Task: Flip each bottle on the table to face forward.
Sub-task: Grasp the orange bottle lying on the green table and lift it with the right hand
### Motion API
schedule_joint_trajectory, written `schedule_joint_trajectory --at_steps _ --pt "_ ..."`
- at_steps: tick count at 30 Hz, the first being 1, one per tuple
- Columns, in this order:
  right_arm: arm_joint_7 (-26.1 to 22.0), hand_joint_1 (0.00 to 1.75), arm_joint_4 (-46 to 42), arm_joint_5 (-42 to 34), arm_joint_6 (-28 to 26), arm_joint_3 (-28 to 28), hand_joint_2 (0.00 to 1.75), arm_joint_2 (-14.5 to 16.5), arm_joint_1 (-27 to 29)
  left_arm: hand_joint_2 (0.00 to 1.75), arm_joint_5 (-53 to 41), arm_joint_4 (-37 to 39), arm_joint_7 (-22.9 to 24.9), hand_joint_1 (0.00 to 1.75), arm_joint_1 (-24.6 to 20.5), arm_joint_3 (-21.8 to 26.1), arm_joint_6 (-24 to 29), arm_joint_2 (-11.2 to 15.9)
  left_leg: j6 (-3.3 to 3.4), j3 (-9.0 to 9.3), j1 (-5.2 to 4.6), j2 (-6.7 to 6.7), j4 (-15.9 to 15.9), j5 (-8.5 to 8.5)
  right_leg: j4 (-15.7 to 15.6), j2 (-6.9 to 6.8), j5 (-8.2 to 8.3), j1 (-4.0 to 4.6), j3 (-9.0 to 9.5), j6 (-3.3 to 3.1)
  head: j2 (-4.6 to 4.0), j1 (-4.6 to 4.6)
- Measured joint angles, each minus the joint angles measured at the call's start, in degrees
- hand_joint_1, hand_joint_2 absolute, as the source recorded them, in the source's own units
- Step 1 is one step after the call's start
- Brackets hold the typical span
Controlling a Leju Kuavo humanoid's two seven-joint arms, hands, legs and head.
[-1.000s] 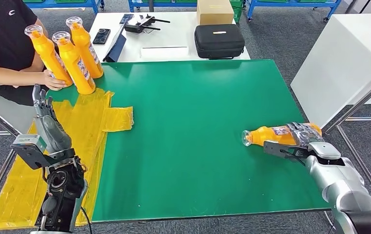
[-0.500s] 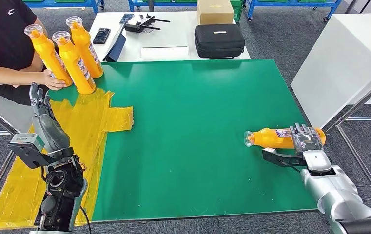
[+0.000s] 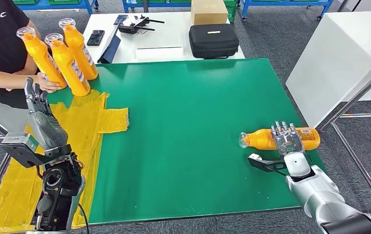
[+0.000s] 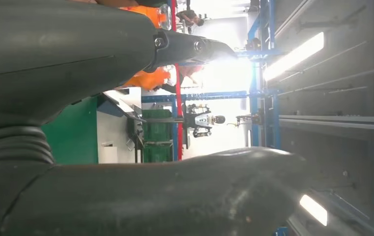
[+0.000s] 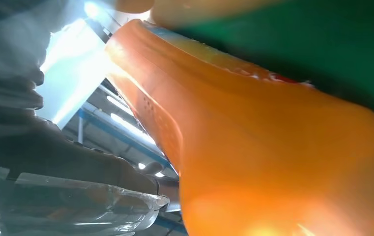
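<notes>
The right hand (image 3: 287, 140) has rolled the lying bottle (image 3: 266, 139) label-up and now rests flat on it, fingers spread; the left hand (image 3: 37, 105) hangs open, so this bottle looks nearly turned.

Your green tabletop (image 3: 183, 122) carries yellow plastic sheeting (image 3: 90, 122) at the frame's left, three upright orange bottles (image 3: 68, 63) upper left, one lying bottle (image 3: 261, 139) lower right.

The head view is bright, evenly lit and sharp, with soft shadows. In the left wrist view, ceiling strip lights (image 4: 293, 51) glare at right and the centre is blown white. The right wrist view is blurred, with glare upper left.
</notes>
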Motion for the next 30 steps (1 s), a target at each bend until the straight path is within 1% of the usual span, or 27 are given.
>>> schedule_joint_trajectory --at_steps 5,8,10,18,27,30 --pt "-0.82 0.0 0.48 -0.37 2.24 0.33 1.75 1.09 -0.34 0.0 0.19 -0.62 -0.27 0.0 0.06 -0.75 0.63 0.17 -0.29 0.33 0.25 0.14 0.0 -0.24 -0.02 0.2 -0.11 0.25 0.07 -0.21 0.0 0.02" --pt "-1.32 0.0 0.58 -0.98 3.54 0.15 1.75 1.46 -0.46 0.0 0.28 -0.84 -0.45 0.0 0.07 -0.98 0.86 0.24 -0.27 0.75 0.33 0.14 -0.02 -0.62 -0.04 0.21 -0.47 0.35 0.1 -0.39 0.0 0.01" --pt "-1.52 0.0 0.58 -1.27 3.91 -0.01 1.75 1.55 -0.47 0.0 0.36 -1.04 -0.51 0.0 0.08 -1.21 0.98 0.32 -0.22 1.06 0.36 0.13 -0.03 -0.83 -0.05 0.21 -0.65 0.39 0.4 -0.4 0.0 0.01" --pt "-1.56 0.0 0.62 -2.26 3.84 -0.77 1.75 1.59 -0.32 0.0 0.86 -1.63 -0.66 0.0 0.02 -1.82 1.34 0.6 -0.34 1.71 0.39 0.16 -0.03 -1.06 -0.06 0.23 -0.89 0.47 1.04 -0.52 0.0 0.01" --pt "-1.11 0.0 0.74 -3.37 3.81 -2.19 1.75 1.5 -0.09 0.0 0.99 -2.14 -0.75 0.0 0.02 -2.25 1.75 0.92 -0.24 1.88 0.38 0.14 -0.03 -1.23 -0.18 0.23 -1.1 0.46 1.27 -0.36 0.0 0.01" --pt "-1.06 0.0 0.74 -4.29 3.05 -3.12 1.75 1.38 0.01 0.0 0.99 -2.43 -0.82 0.0 0.03 -2.35 1.95 1.02 -0.2 1.9 0.38 0.13 -0.03 -1.23 -0.2 0.22 -1.11 0.45 1.32 -0.34 0.0 0.01"
